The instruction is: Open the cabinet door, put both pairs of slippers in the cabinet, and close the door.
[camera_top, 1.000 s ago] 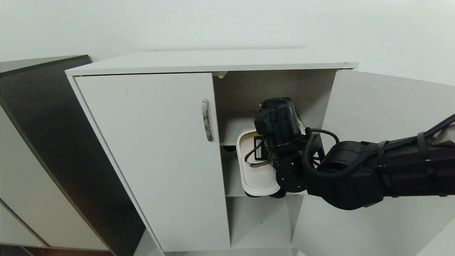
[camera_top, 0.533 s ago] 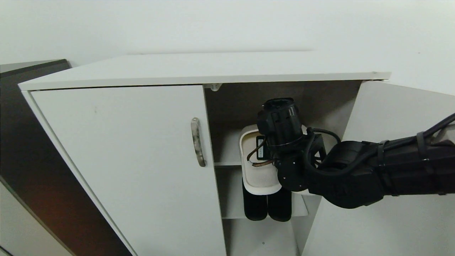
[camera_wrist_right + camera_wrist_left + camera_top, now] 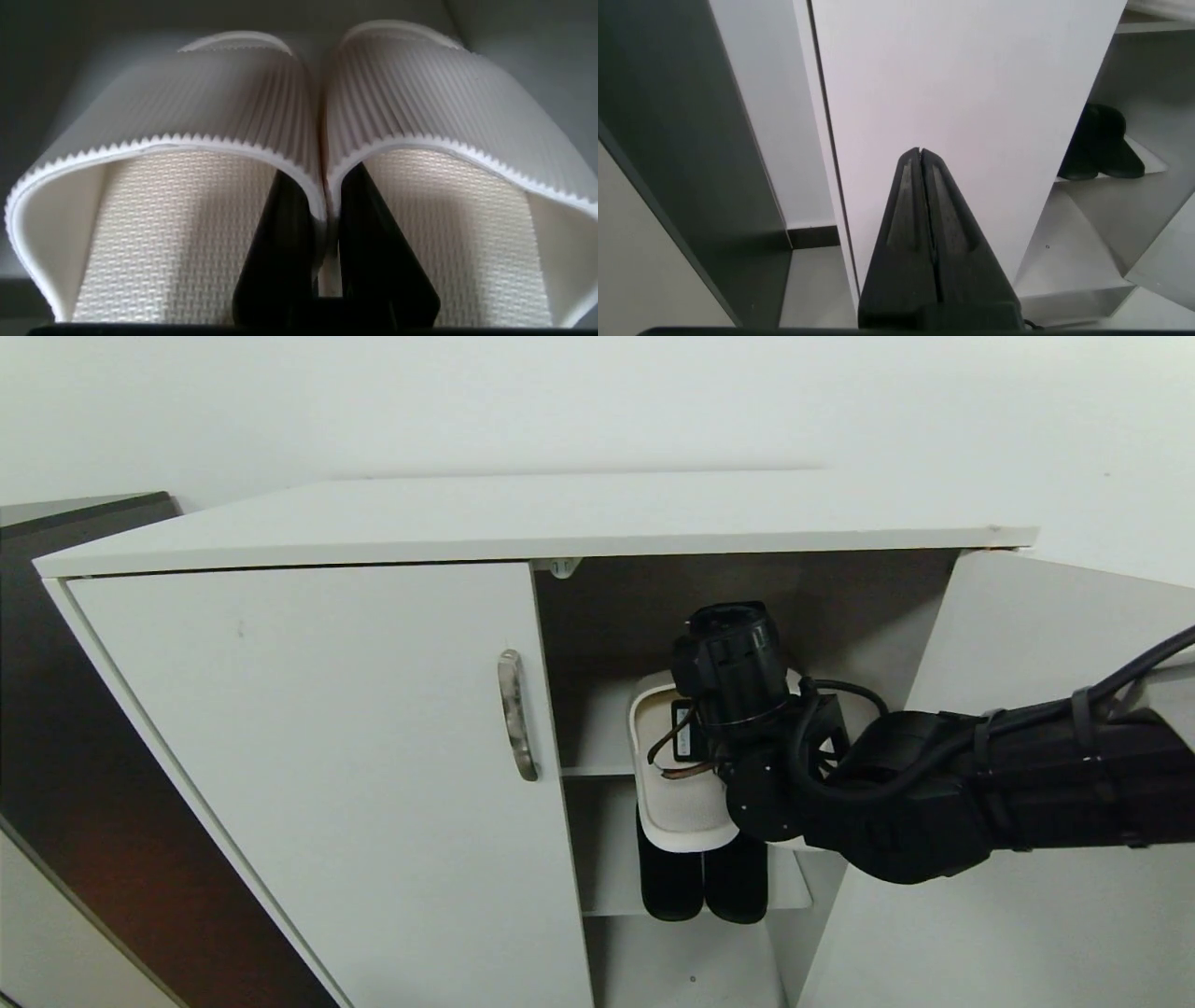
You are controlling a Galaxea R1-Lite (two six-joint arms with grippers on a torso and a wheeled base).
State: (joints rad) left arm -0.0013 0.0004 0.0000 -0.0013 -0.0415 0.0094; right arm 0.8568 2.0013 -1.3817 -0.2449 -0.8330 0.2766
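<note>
- The cabinet [image 3: 523, 513] stands against a pale wall, with its left door [image 3: 327, 756] shut and its right door [image 3: 1008, 635] swung wide open.
- A metal handle [image 3: 515, 714] sits upright on the left door, near the edge that borders the open bay.
- The right gripper [image 3: 322, 187] reaches into the open bay. Its jaws are narrow, pinching the two inner strap edges of the white slippers [image 3: 681, 812] together.
- The white slippers are held side by side, tilted up in front of the upper shelf [image 3: 593, 770].
- The black slippers [image 3: 700, 887] rest as a pair on the lower shelf [image 3: 607, 896], directly under the white pair.
- The left gripper [image 3: 920, 163] hovers in front of the shut left door, jaws pressed together on nothing.
- A dark panel [image 3: 84, 709] stands beside the cabinet on the robot's left.
</note>
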